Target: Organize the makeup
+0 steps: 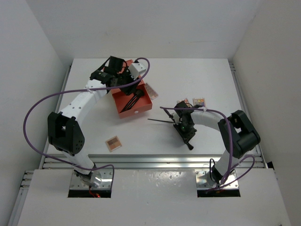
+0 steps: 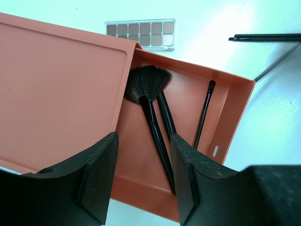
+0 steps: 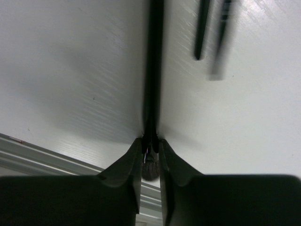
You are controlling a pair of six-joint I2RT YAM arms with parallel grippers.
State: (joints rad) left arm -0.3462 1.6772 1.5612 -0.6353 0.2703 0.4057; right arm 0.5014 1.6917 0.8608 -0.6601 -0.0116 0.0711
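My left gripper [image 1: 125, 84] [image 2: 141, 157] is open and empty, hovering over the pulled-out orange-red drawer [image 1: 141, 107] [image 2: 235, 113]. In the drawer lie a black fan brush [image 2: 146, 84] and two thin black brushes [image 2: 203, 113]. My right gripper [image 1: 185, 126] [image 3: 150, 143] is shut on a thin black brush [image 1: 188, 141] [image 3: 153, 70], low over the table, with its bristle end between the fingers. Another black stick [image 1: 157, 121] lies left of it. Small palettes lie on the table: an orange one [image 1: 113, 143], a multicoloured one [image 1: 151, 90] [image 2: 140, 34], and two [image 1: 199, 101] behind the right gripper.
The closed part of the orange-red box [image 2: 61, 94] fills the left of the left wrist view. A metal rail [image 1: 155, 161] runs along the table's near edge, close in front of the right gripper. White walls enclose the table on three sides.
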